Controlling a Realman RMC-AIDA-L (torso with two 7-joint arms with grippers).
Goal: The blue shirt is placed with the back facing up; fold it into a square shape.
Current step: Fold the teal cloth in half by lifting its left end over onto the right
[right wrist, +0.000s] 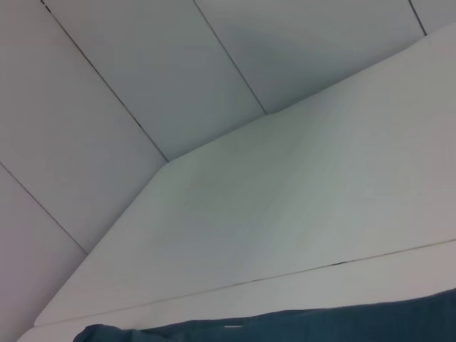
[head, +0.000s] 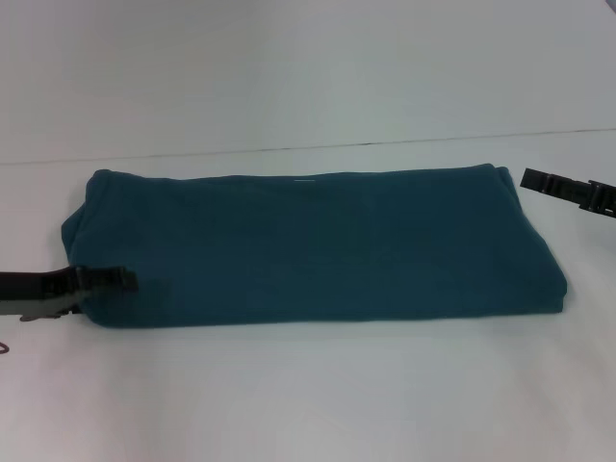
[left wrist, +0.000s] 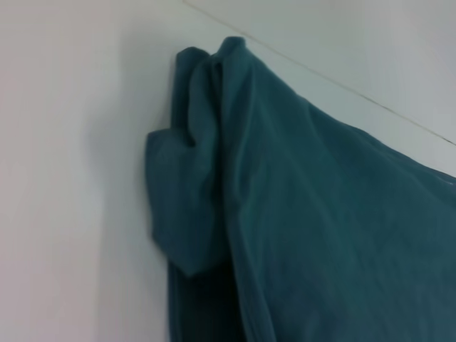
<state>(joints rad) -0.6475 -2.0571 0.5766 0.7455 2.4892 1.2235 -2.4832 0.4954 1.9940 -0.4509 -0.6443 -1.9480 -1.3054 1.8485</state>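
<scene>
Setting: a white table under a pale panelled wall; one seam line runs across the surface behind the garment.

Item: the blue shirt, dark teal, already folded into a long flat band lying in the middle of the table. Its long axis runs from the robot's left to its right; the short axis runs away from the robot. Judged from this shape, a square calls for bringing one end across toward the other.

Left gripper: at the shirt's near left corner, its tip over or touching the fabric edge. Whether its fingers are parted or closed on cloth cannot be told from any view.

Right gripper: at the far right corner, just beside the shirt's edge with a sliver of table showing between; apparently not touching. Finger state likewise cannot be told.

Governing relation: the shirt lies between the two grippers, each one pointing inward at an opposite end of the long axis, diagonally placed. The left is the nearer to the cloth, so in my judgement the left end is the likelier to be lifted first.

View differences: the left wrist view alone shows the left end bunched, with a tucked sleeve lump protruding from the layers; the head view shows it as a tidy edge. The right wrist view shows only a thin strip of the shirt's far edge below bare table and wall.
</scene>
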